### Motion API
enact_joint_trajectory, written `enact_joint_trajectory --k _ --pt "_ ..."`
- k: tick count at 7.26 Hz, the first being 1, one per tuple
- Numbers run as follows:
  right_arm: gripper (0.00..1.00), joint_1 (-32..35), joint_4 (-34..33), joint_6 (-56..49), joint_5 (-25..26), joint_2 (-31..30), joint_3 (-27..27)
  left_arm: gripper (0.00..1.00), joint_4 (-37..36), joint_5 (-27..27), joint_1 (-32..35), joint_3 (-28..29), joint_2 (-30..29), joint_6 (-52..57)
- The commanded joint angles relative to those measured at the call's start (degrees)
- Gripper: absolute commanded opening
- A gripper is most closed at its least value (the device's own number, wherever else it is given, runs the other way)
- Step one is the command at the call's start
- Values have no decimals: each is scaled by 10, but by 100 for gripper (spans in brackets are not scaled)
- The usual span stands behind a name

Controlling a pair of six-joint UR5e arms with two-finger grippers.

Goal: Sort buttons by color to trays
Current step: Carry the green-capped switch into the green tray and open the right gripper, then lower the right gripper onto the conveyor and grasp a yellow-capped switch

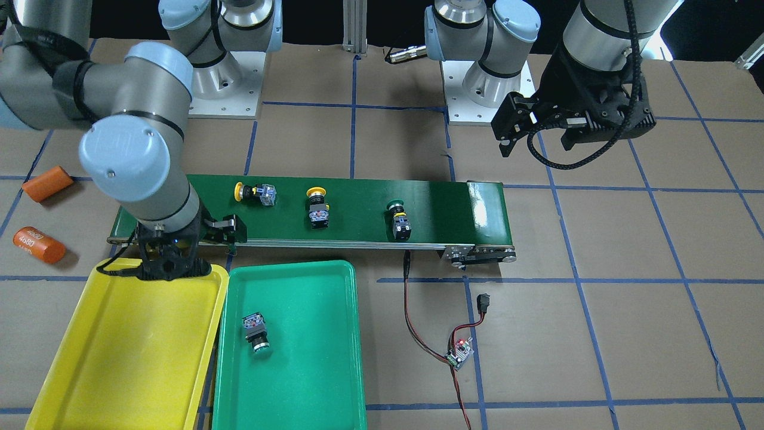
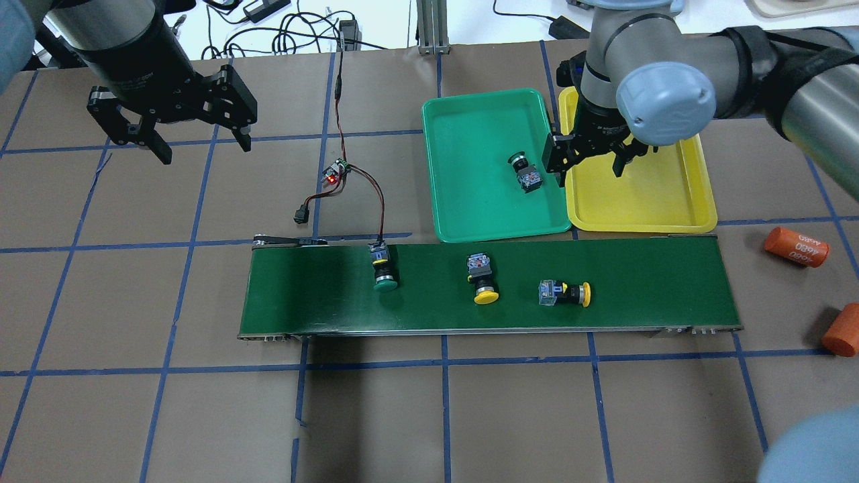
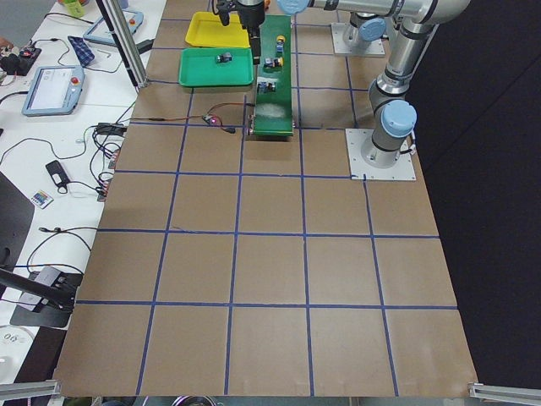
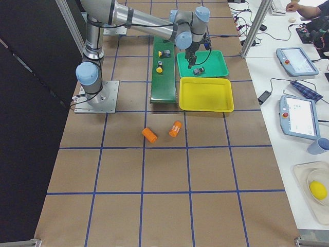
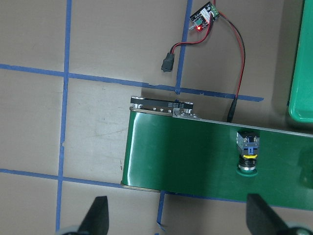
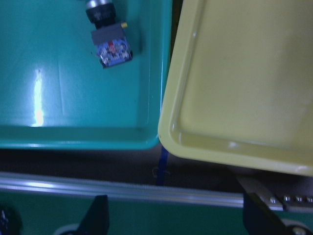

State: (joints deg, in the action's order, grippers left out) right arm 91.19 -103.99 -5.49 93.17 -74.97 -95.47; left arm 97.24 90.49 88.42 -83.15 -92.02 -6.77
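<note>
Hovering over the seam between green tray (image 2: 470, 201) and yellow tray (image 2: 661, 201), right hand (image 2: 588, 165) is hanging spread, empty. Nearest yellow button (image 2: 564, 293) is lying on the belt (image 2: 671, 285) at its 6 o'clock, overhead view, cap pointing 3 o'clock. Left hand (image 2: 205, 151), spread too, is hanging farther off.

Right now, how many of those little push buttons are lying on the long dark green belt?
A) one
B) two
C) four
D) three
D: three lie on the belt: a green-capped button, a yellow-capped button mid-belt and a second yellow-capped button; the fourth button sits in the green tray.
</note>
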Motion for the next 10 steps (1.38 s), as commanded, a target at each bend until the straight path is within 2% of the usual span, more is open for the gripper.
enact_joint_trajectory --k 1,2,3,5,7,9,10 --pt "96 -27 -6 -27 -4 -113 -117 100 0 0 0 1 0 0" --pt "96 -36 -19 -51 -8 -129 -151 100 -1 0 0 1 0 0" --pt "96 -39 -34 -78 -5 -136 -163 100 -1 -1 0 1 0 0" --pt "96 -47 -35 -222 -5 -137 -164 100 -1 -1 -1 1 0 0" --pt "96 -49 -53 -473 -6 -135 -167 100 -1 -2 -1 2 0 0" --pt "100 -46 -55 -612 3 -141 -175 100 -1 -2 -1 2 0 0" --pt "100 -46 -45 -624 7 -142 -176 100 -1 -1 -1 2 0 -1"
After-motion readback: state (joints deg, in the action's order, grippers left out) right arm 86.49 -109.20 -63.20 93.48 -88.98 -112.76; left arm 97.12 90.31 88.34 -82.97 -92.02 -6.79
